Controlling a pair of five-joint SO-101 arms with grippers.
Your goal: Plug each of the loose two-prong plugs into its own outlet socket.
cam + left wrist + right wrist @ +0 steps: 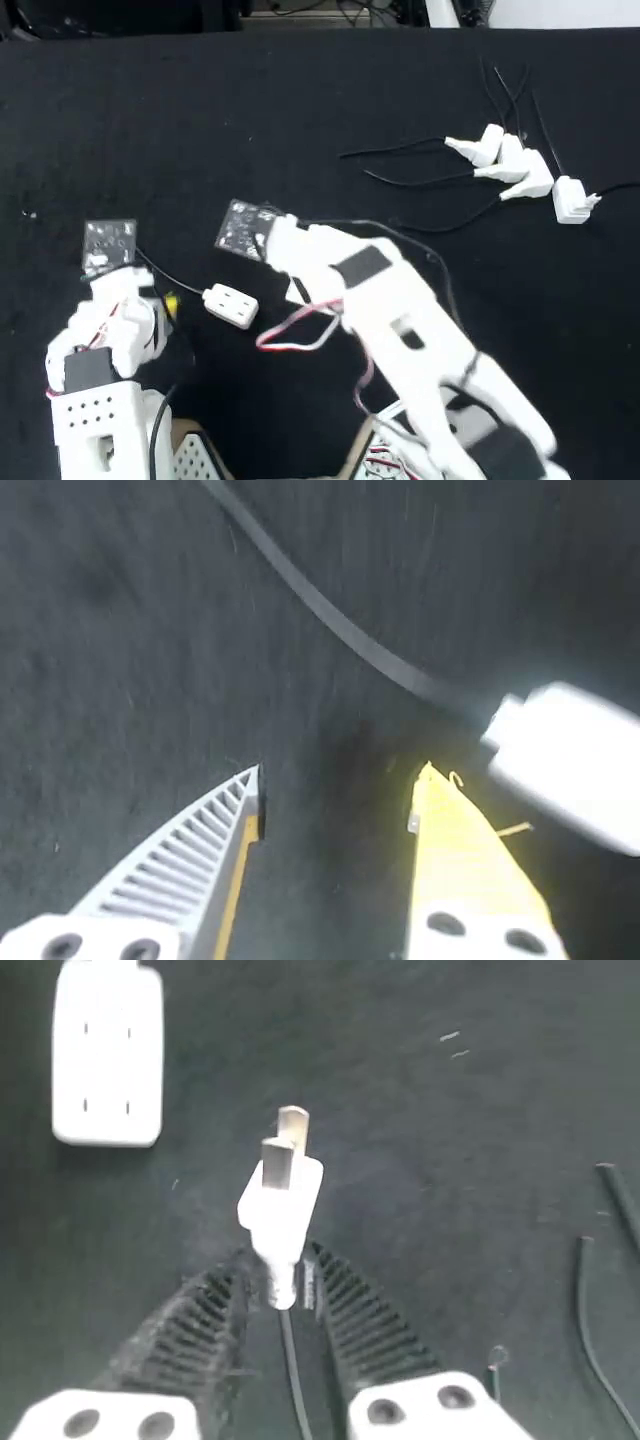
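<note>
The right gripper (278, 1260) is clamped on a white plastic two-prong plug (281, 1198). Its black ribbed fingers (200, 1325) pinch the narrow back end of the plug, and the two metal prongs point away from the wrist. The plug's thin black lead (292, 1370) runs back between the fingers. The right wrist view also shows a white rectangular outlet block (107, 1055) lying flat on the black cloth-covered table (450, 1160). The block is ahead of the prongs and off to one side, apart from them, with its slot pairs facing up.

From the high view, the right arm (400, 320) reaches across the middle of the table and covers its own fingers. The outlet block (232, 305) lies between the two arms. A cluster of loose white plugs (515, 165) with thin black leads lies at the far right of the table, well apart from both arms.

The left gripper (340, 775) is spread wide with nothing between its fingers. One is a white ribbed finger (195, 855) and the other a yellow finger (470, 860). Just beside the yellow one sits the cord end of the outlet block (570, 765), and its black cord (330, 610) trails away across the cloth. I cannot tell whether the yellow finger touches the block. In the high view the left arm (100, 340) stands at the near left.
</note>
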